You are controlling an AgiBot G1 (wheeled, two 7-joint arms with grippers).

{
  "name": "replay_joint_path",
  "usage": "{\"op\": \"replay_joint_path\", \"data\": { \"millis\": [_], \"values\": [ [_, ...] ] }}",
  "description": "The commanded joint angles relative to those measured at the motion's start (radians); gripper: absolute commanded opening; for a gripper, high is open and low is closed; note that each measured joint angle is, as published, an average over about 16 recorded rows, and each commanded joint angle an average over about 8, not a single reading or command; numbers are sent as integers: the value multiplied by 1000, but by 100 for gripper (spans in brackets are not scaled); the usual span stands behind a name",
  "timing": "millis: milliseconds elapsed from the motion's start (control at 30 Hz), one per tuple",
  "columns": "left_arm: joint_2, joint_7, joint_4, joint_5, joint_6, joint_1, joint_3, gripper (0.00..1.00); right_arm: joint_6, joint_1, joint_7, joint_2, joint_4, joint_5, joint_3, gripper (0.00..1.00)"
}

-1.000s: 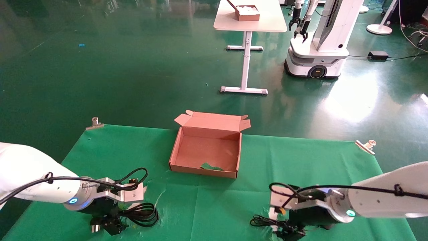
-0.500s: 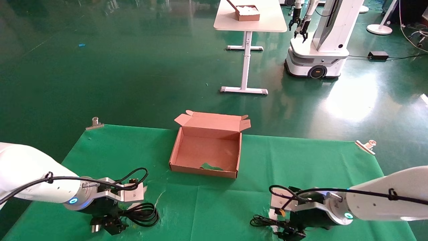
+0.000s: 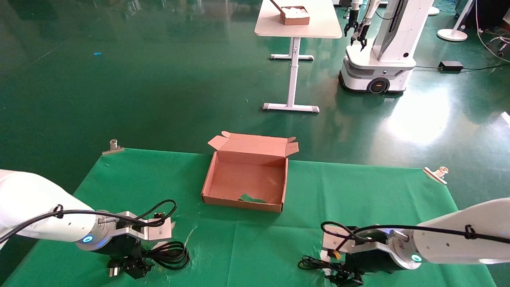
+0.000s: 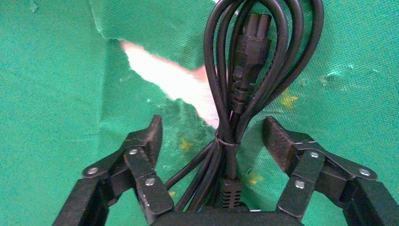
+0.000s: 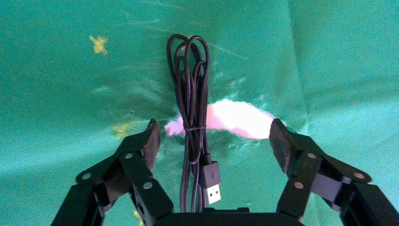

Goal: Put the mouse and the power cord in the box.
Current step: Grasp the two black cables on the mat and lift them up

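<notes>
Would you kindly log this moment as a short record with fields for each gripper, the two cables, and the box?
left gripper: open, fingers on either side of the power cord's bundled loops
right gripper: open, fingers on either side of the mouse cable
power cord: lying on the green cloth, tied at its waist
mouse cable: coiled on the cloth, USB plug near the palm; mouse body not visible
box: open, flap lid raised, neither item inside
</notes>
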Motion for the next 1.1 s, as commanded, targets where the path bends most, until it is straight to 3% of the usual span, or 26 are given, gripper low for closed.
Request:
{"op": "replay_joint_path", "data": {
  "millis": [33,1100],
  "values": [
    [0,0,0,0,0,0,0,0,-1,0,0,0,0,1,0,0],
    [-1,-4,1,-6,5,-11,-6,0,10,21,18,15,-1,23,26,0]
  ]
}}
